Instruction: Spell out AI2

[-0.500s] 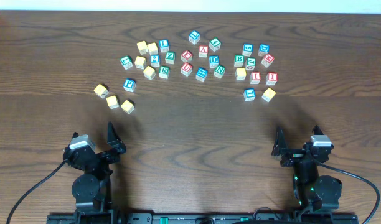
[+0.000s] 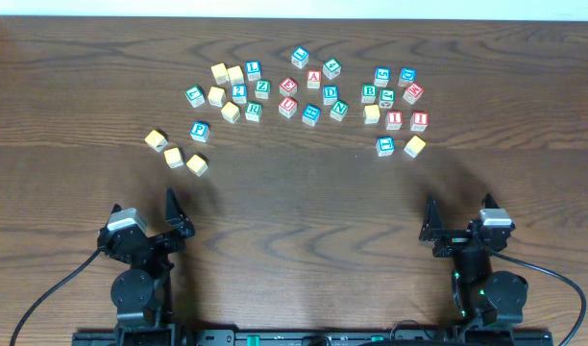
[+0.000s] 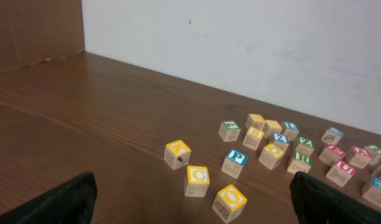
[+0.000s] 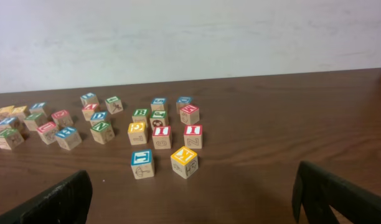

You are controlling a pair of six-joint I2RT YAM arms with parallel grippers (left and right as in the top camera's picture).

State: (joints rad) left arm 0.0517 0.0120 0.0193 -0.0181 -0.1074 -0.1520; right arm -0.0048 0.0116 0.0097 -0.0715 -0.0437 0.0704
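Nothing has moved: left tool (image 2: pixel 143 208) and right tool (image 2: pixel 457 213) sit near, jaws wide apart. The A block (image 2: pixel 314 77) lies far centre, the I block (image 2: pixel 419 120) far right, the 2 block (image 2: pixel 238 92) far left. Each wants a square approach from above, clear of its neighbours.

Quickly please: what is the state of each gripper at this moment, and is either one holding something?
Left gripper: open, holding nothing.
Right gripper: open, holding nothing.

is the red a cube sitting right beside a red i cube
No, the A cube sits in the middle cluster, far from the I cube at right.
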